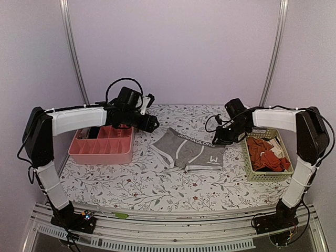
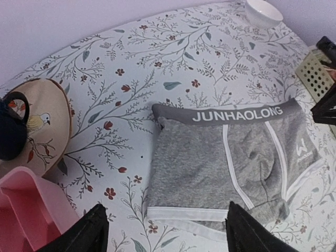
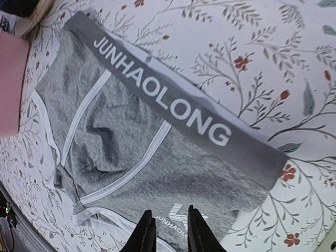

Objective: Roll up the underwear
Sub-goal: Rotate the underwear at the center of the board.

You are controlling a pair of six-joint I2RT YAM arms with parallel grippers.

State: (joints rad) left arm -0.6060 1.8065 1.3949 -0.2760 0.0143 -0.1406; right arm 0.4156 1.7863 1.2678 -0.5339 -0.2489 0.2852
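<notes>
Both jaws hung empty near the grey cloth boxer briefs, flat on the floral tabletop: left jaws wide, right jaws barely parted. So narrow a bite might catch one layer, skewing the roll.

Underwear: grey boxer briefs, dark waistband lettered JUNHAOLONG in white, pale trim; is being shown spread flat, unrolled, waistband rearward, on table.

top external: high behind, facing down over whole table | left wrist: low, near, across underwear | right wrist: closer still, above waistband | shared: underwear
</notes>
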